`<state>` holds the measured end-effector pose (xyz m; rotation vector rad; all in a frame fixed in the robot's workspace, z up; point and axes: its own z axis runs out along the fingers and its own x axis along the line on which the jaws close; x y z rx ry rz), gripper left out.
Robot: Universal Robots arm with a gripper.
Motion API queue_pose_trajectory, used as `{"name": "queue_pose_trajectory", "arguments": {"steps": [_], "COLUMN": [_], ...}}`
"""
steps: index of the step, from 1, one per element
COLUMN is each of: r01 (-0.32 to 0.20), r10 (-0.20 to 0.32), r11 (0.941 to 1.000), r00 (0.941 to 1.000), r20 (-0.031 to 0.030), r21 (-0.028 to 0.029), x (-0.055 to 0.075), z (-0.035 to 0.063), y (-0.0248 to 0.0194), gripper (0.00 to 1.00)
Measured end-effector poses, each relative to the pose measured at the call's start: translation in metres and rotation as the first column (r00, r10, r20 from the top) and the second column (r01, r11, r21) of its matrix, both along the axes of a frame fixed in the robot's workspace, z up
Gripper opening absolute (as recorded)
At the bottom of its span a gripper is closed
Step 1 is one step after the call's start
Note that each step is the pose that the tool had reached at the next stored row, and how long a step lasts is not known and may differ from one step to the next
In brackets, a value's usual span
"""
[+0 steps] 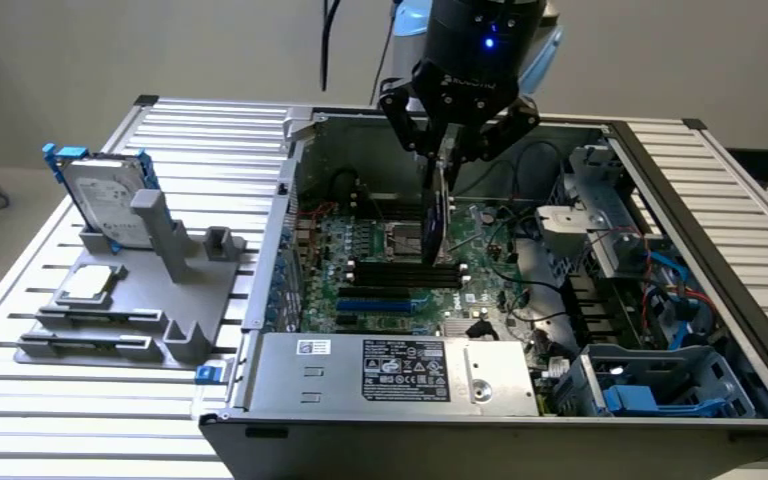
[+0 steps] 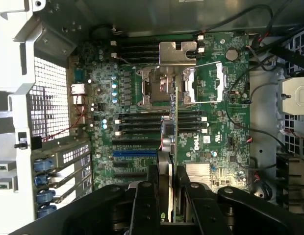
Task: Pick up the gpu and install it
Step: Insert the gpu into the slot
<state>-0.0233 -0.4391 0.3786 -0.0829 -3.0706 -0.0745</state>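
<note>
My gripper (image 1: 446, 150) hangs over the open computer case (image 1: 291, 170), shut on the gpu (image 1: 439, 215). The card hangs upright below the fingers, thin edge toward the exterior camera, its lower edge well above the green motherboard (image 1: 357, 265). In the wrist view the gpu (image 2: 171, 147) appears edge-on, with green board on one side and black shroud on the other. It is clamped between the black fingers (image 2: 146, 200) of the gripper (image 2: 166, 186). It stands over the black slots near the blue slot (image 2: 135, 153), below the processor socket (image 2: 162, 85).
A grey fixture (image 1: 157, 310) on the exterior view's left holds a silver hard drive (image 1: 104, 195) with blue rails and a square processor chip (image 1: 91, 285). Inside the case are the power supply (image 1: 398, 375), cables, a blue drive cage (image 1: 664, 385) and rear bracket slots (image 2: 63, 161).
</note>
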Motion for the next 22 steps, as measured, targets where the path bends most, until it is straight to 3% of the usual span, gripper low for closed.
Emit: {"name": "queue_pose_trajectory", "arguments": {"steps": [14, 18, 22], "r01": [-0.005, -0.075, -0.147], "r10": [0.005, 0.075, 0.147], "r11": [1.0000, 0.9972, 0.9892], "r00": [1.0000, 0.9972, 0.9892], "r20": [0.0000, 0.0002, 0.0002], "r21": [0.0002, 0.0028, 0.0032], "x": [0.0000, 0.0000, 0.0000], "z": [-0.0017, -0.0023, -0.0031], "y": [0.0000, 0.0000, 0.0000], "gripper": [0.26, 0.26, 0.26]}}
